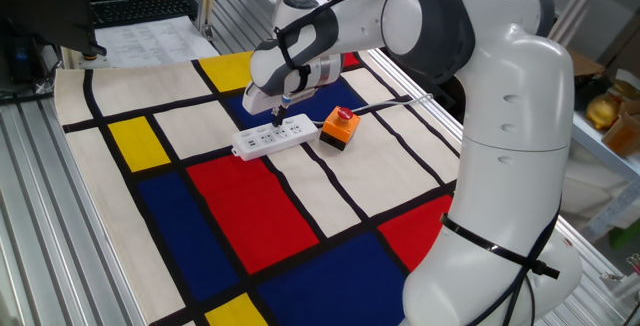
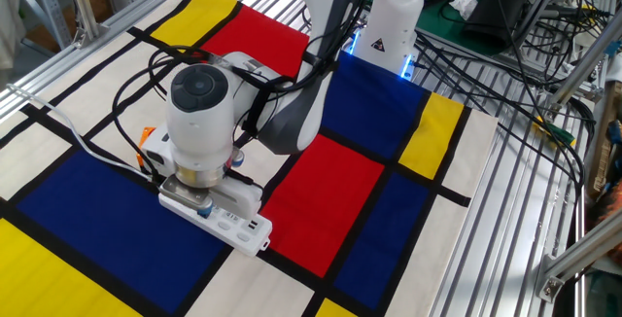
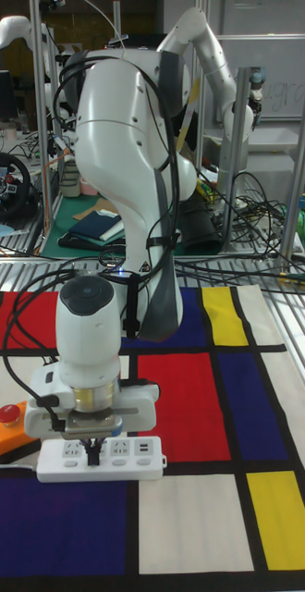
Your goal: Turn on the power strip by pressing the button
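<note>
The white power strip lies on the colour-block cloth, its cord end beside the orange box. My gripper points straight down over the strip's orange-box half, fingertips pressed together as one dark tip just at the strip's top face. In the tall fixed view the gripper stands on the left part of the power strip. In the other fixed view my wrist covers most of the power strip. The button is too small to make out and may be hidden under the fingers.
An orange-and-black box with a red domed button sits right by the strip's end. The strip's thin white cord trails off across the cloth. Metal table rails border the cloth.
</note>
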### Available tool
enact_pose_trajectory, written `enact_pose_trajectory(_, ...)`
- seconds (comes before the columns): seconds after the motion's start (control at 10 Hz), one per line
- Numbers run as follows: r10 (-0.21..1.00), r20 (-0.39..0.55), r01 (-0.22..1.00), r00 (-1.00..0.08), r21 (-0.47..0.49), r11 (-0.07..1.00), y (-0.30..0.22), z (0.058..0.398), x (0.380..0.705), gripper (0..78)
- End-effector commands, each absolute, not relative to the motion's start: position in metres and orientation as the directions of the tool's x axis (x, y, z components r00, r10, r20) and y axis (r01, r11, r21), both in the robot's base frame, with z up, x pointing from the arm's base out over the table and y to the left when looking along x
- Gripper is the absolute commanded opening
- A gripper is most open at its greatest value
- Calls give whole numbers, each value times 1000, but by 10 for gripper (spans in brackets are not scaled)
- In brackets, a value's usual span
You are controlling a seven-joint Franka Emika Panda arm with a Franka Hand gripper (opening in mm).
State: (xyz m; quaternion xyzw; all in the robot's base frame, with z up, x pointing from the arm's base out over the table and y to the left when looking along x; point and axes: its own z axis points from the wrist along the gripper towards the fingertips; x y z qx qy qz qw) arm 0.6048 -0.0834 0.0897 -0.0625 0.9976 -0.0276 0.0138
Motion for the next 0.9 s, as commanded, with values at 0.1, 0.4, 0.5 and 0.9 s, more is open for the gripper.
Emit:
enact_pose_trajectory(0.1, -133, -41, -130, -990, -58, 990, -87, 97, 612, 0)
enact_pose_trajectory(0.4, -137, -37, -134, -990, -58, 989, -87, 98, 613, 0)
enact_pose_trajectory(0.5, -136, -33, -134, -990, -57, 989, -86, 95, 611, 0)
enact_pose_trajectory(0.9, -136, -31, -134, -990, -58, 989, -84, 91, 606, 0)
